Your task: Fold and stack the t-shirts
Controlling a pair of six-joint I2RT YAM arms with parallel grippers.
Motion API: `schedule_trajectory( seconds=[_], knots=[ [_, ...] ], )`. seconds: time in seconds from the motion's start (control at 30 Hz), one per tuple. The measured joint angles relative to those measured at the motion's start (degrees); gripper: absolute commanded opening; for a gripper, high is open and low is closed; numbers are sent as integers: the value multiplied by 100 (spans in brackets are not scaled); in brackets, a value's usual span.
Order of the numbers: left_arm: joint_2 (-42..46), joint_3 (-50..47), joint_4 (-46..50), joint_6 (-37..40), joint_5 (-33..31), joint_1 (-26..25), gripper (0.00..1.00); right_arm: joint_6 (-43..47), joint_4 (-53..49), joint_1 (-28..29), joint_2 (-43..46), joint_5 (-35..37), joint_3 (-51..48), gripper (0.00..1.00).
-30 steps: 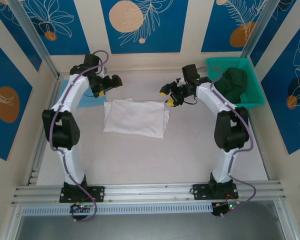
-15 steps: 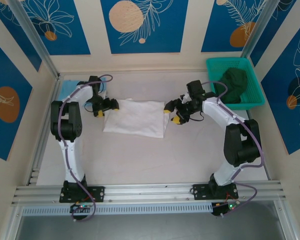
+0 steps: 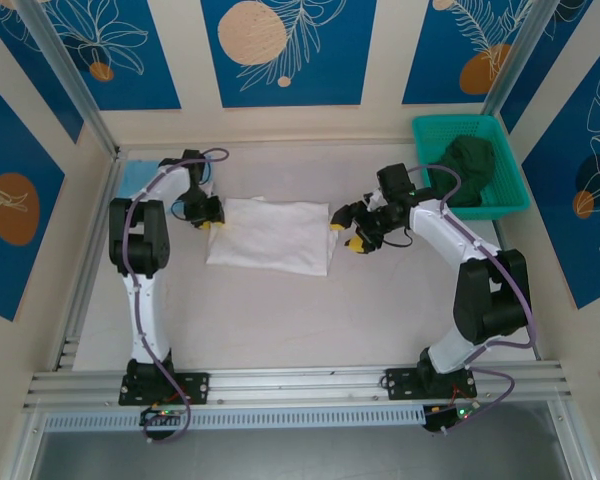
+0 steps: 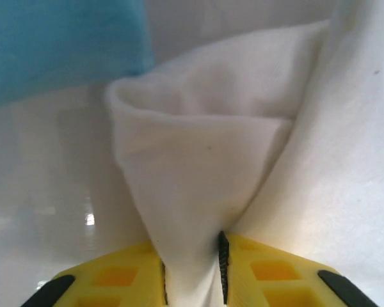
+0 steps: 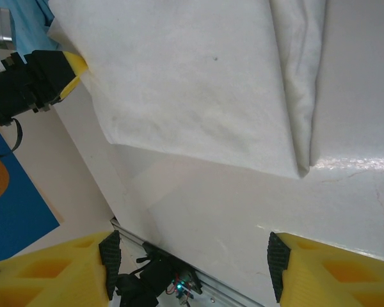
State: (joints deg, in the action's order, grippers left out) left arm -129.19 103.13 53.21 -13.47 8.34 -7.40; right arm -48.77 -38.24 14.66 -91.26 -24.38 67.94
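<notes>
Mid-table: folded white cotton t-shirt (image 3: 270, 235) lying flat, long axis running left-right across table, right end angled slightly toward near side. Collar direction cannot be told. Fold at shirt's left edge being pinched by left gripper (image 4: 192, 270), yellow jaws narrowed on cloth. Right gripper (image 3: 346, 228) being held just beside shirt's right edge, jaws spread wide, nothing between. Plain light-blue cloth t-shirt (image 3: 135, 180) lying at far-left corner.

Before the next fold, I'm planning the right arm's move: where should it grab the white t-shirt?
Likely the right edge of the white t-shirt, approached from the right: its folded layers end there, facing the open right claw, opposite the pinching left claw.
</notes>
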Motion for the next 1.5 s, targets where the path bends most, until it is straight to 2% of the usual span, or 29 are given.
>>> schedule_trajectory(
  seconds=[0.1,0.13,0.3,0.47,0.63,0.8,1.13,1.5],
  knots=[
    [-114,212,-247,-42,-109,-350,2,28,-92,-4,31,7,-26,64],
    [-146,302,-374,-79,-173,-498,0,48,-146,-4,52,17,-28,64],
    [-297,743,-529,-146,-769,-1014,0,114,-348,-11,271,39,-63,64],
    [-352,1615,-199,-90,-1493,-1108,0,195,-581,-57,564,61,-170,64],
    [-498,2929,229,267,-2135,-1049,0,256,-881,-87,752,96,-223,64],
    [-697,3960,721,538,-2361,-940,0,345,-1187,-186,922,151,-223,64],
    [-706,4444,1130,807,-2656,-428,0,365,-1547,-216,970,173,-223,63],
    [-614,4494,1123,721,-2573,203,0,361,-1718,-127,907,195,-76,63]
  ],
)
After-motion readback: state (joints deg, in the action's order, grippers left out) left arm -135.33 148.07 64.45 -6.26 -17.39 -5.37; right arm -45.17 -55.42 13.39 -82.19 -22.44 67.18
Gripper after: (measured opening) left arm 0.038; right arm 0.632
